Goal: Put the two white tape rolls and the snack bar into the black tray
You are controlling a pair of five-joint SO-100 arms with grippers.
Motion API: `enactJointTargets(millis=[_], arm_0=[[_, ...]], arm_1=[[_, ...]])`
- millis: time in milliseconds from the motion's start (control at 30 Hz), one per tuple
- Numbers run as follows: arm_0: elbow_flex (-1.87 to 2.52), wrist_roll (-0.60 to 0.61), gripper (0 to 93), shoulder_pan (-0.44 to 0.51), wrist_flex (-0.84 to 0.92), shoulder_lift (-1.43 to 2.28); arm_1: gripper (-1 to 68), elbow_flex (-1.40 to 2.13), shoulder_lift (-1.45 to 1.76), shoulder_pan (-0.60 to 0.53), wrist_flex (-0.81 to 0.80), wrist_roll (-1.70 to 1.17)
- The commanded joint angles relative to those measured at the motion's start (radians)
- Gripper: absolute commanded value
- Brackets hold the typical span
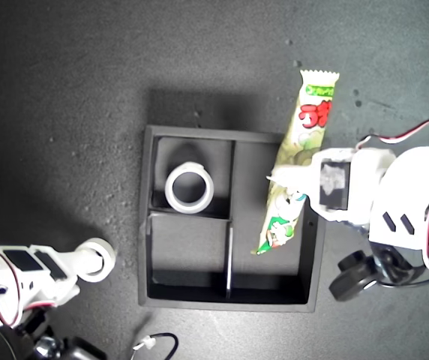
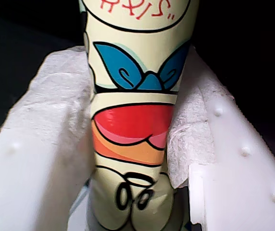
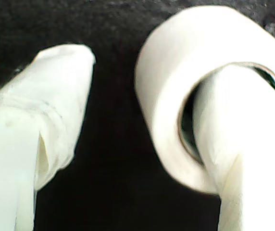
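The snack bar (image 1: pixel 310 112) slants across the black tray (image 1: pixel 145 225). Its lower end is over the tray's section on the exterior view's right, and its upper end reaches past the far wall. My first gripper (image 1: pixel 289 184) is shut on its middle; the first wrist view shows the snack bar (image 2: pixel 132 125) squeezed between padded fingers (image 2: pixel 56 110). One white tape roll (image 1: pixel 169 189) lies flat in a small square compartment. The other tape roll (image 1: pixel 108 251) is off the tray at the exterior view's lower left, by my second gripper (image 1: pixel 94 259). There the roll (image 3: pixel 176 72) hangs threaded on one finger (image 3: pixel 233 134), the other finger (image 3: pixel 56 96) apart from it.
A dark mat covers the table. A black clamp (image 1: pixel 357 274) holds the first arm's base at the exterior view's right. A loose cable with a white plug (image 1: pixel 151 343) lies near the bottom edge of the exterior view, below the tray.
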Motion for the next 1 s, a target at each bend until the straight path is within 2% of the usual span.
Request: enactJointTargets(millis=[0, 67, 133, 233, 367, 467, 567, 667, 800, 967], arm_0=[[-0.006, 0.012, 6.9, -0.049, -0.012, -0.029], [-0.011, 0.035, 2.6, -0.08, 0.002, -0.023], [-0.04, 0.064, 0.8, -0.112, 0.086, 0.031], [-0.169, 0.147, 0.3, -0.166, 0.307, 0.141], [-0.511, 0.328, 0.3, -0.265, 0.607, 0.144], [-0.834, 0.451, 0.3, -0.318, 0.756, 0.002], [-1.19, 0.526, 0.3, -0.319, 0.873, -0.249], [-1.537, 0.552, 0.3, -0.307, 0.999, -0.534], [-1.852, 0.532, 0.3, -0.282, 1.08, -0.839], [-1.933, 0.474, 0.1, -0.247, 1.08, -0.977]], arm_1=[[24.0, -0.026, -0.002, -0.02, -0.009, 0.017], [25.9, -0.043, -0.002, -0.021, 0.037, 0.02], [25.4, -0.11, 0.002, -0.025, 0.124, 0.017], [18.4, -0.278, 0.011, -0.031, 0.279, 0.028], [7.1, -0.63, 0.0, -0.055, 0.528, 0.132], [0.0, -0.853, 0.0, -0.005, 0.701, 0.407], [-0.4, -0.953, 0.031, 0.094, 0.905, 0.747], [-0.6, -0.569, 0.296, 0.143, 0.902, 0.942], [-0.7, -0.307, 0.509, 0.132, 0.868, 1.06], [-0.7, 0.276, 0.931, 0.152, 0.571, 1.129]])
